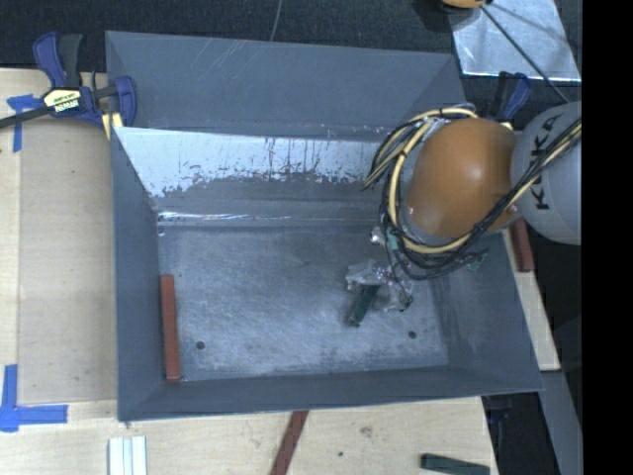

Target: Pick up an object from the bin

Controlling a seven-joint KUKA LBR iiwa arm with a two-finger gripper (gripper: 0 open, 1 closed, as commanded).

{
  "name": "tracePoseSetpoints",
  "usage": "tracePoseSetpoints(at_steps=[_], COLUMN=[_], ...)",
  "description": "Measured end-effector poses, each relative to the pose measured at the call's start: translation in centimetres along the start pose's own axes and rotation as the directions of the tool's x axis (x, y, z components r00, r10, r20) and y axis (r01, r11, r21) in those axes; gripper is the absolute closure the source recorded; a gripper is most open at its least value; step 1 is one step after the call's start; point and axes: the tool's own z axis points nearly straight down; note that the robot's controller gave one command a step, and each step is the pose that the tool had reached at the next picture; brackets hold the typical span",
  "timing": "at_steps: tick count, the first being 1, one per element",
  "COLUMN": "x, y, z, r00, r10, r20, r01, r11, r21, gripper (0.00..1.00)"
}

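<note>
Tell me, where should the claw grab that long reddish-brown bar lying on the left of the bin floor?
Probably around the middle of the reddish-brown bar, across its narrow width, coming straight down from above. It lies flat along the foot of the left wall, so a sideways approach looks blocked; a middle grip should keep it level.

Sheet-metal bin [247, 305], grey and matt: floor scuffed and speckled, far wall scratched, with a pale sheen. Reddish-brown bar [169, 327] at the floor's left, matt, material unclear. Orange-brown wrist cover [460, 176], smooth and glossy. Dull bare-metal tool [381, 287].
</note>
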Motion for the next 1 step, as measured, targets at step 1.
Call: tracePoseSetpoints(at_steps=[1], x=[-0.03], y=[-0.03], z=[-2.04], r00=[1.000], r10=[0.000], r20=[0.001], r01=[0.000], r11=[1.000], r21=[0.002], gripper=[1.00])
